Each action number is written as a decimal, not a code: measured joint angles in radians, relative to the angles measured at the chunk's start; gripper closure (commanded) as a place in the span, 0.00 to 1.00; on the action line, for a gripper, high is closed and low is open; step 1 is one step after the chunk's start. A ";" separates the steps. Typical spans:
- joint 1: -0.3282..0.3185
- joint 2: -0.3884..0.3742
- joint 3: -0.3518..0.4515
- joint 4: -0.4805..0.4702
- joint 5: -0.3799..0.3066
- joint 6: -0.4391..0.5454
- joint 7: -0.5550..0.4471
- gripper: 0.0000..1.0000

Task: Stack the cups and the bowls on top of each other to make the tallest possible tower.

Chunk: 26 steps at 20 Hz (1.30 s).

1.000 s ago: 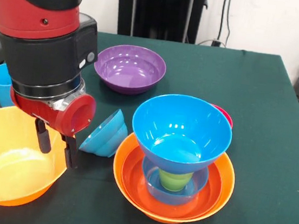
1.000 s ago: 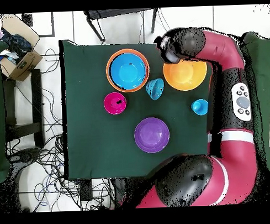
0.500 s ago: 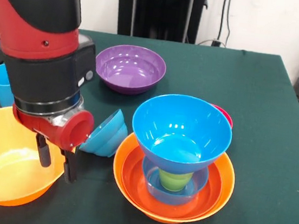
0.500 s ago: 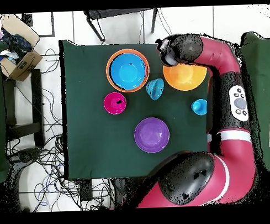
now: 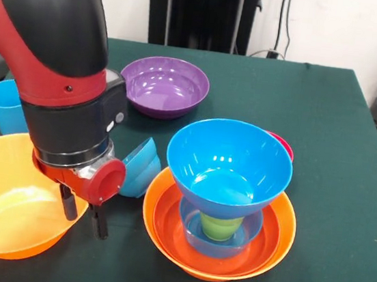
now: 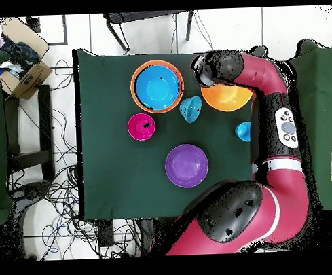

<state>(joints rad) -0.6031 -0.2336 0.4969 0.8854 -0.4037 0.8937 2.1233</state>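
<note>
The tower (image 5: 224, 187) stands at the front right: two nested orange bowls (image 5: 269, 244) hold a small blue bowl, the lime green cup (image 5: 220, 226) and a big blue bowl (image 5: 230, 156) on top. It also shows in the overhead view (image 6: 157, 85). My gripper (image 5: 83, 216) is open, low over the right rim of a big yellow-orange bowl (image 5: 2, 204), with one finger (image 5: 67, 205) inside the rim and the other outside. A small blue bowl (image 5: 138, 167) lies on its side just behind the gripper. The light blue cup (image 5: 0, 104) stands at the far left.
A purple bowl (image 5: 163, 85) sits upright at the back. A pink-red bowl (image 5: 282, 145) shows partly behind the tower and lies apart from it in the overhead view (image 6: 141, 126). The green table (image 5: 341, 132) has its edge close to the yellow-orange bowl.
The gripper has moved slightly right along the yellow-orange bowl's rim, and lower. The bowls and cups have not moved.
</note>
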 measured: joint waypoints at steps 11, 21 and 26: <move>0.000 0.007 -0.001 0.006 -0.006 0.000 0.000 0.00; -0.001 0.007 -0.002 0.006 -0.012 0.000 0.000 1.00; 0.000 0.005 -0.002 0.006 -0.015 0.000 0.000 1.00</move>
<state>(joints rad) -0.6031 -0.2283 0.4946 0.8909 -0.4182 0.8935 2.1233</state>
